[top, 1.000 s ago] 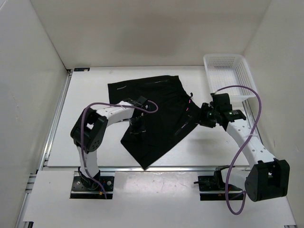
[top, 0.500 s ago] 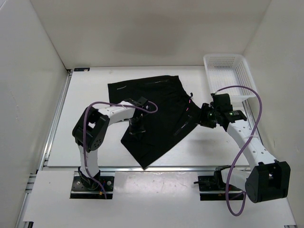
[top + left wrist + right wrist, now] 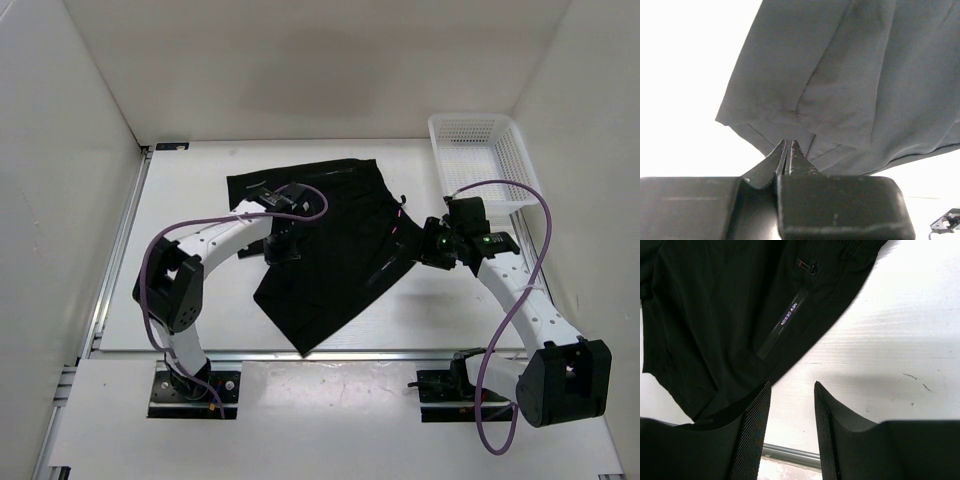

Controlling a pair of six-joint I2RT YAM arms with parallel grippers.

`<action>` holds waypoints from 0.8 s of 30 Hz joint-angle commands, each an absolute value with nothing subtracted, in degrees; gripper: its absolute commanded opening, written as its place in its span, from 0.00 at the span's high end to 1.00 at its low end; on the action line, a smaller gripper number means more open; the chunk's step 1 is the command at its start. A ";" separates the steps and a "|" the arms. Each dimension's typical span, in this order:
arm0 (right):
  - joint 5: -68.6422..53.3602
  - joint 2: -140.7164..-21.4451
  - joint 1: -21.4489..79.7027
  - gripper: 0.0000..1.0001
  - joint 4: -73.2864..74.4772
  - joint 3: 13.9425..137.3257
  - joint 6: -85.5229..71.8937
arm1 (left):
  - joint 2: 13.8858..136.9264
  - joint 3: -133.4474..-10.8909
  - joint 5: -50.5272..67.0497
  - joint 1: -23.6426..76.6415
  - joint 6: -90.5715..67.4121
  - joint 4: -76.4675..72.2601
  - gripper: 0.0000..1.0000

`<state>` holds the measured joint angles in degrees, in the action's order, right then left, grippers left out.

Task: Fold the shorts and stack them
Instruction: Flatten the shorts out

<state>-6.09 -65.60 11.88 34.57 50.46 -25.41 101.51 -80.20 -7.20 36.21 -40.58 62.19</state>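
Left jaws shut, empty, above shorts (image 3: 840, 75); right jaws half-open, empty, over table (image 3: 890, 340).

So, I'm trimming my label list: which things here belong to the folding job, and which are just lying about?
Job: shorts; left gripper, shut, empty, above them; right gripper, open beside them.
Lying about: white basket, far right corner, untouched.

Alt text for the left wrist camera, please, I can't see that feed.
The left hand is shut, empty, above the black shorts, its fingertips pinched together just below a seam. The cloth fills the upper right of the view; bright white table shows on the left.
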 commanded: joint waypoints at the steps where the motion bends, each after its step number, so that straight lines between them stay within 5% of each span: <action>1: -5.63 -64.42 11.60 0.54 34.98 52.47 -24.43 | 99.49 -80.69 -8.54 34.98 -40.35 63.55 0.90; 3: -5.63 -64.42 11.60 0.54 34.98 52.47 -24.43 | 99.49 -80.16 -5.73 34.28 -38.33 62.06 0.90; 4: -5.63 -64.95 11.60 0.54 34.98 52.47 -24.43 | 100.28 -79.63 -3.19 34.28 -37.80 60.40 0.72; 9: -5.63 -64.95 11.60 0.54 34.98 52.47 -24.43 | 104.32 -77.78 -1.85 35.42 -37.79 56.78 0.44; 16: -5.10 -64.95 11.60 0.53 35.51 52.47 -23.91 | 109.42 -76.38 -3.60 35.42 -37.18 55.02 0.44; 24: -5.10 -64.95 11.60 0.53 35.51 53.00 -23.91 | 112.76 -76.38 -4.83 35.42 -36.65 54.49 0.76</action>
